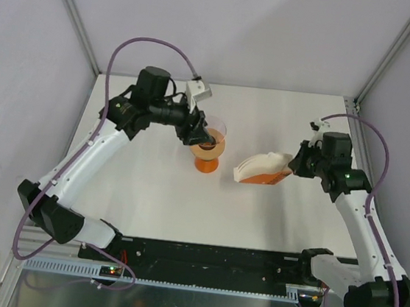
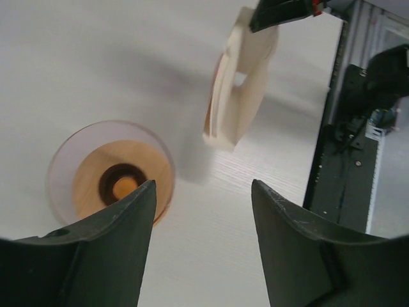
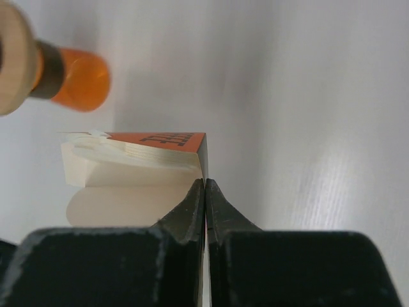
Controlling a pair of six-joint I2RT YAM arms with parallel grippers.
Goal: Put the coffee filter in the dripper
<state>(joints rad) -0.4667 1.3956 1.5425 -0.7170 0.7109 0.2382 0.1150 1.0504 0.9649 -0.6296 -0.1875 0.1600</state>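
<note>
The left tool point(image 2: 203, 192) is hovering, spread wide, just above the dripper point(image 2: 96, 137). Near the dripper, on its right-arm side, the right tool point(image 3: 205, 185) is pinching shut on the coffee filter point(image 3: 128, 192) and orange packet point(image 3: 160, 138) at a corner.

dripper point(image 1: 219, 133) left of coffee filter point(image 1: 257, 167), apart

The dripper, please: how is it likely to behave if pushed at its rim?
The dripper flares wide above a narrow orange stand, so it probably tips easily. Its clear wall looks rigid, likely slippery for the open left gripper.
</note>
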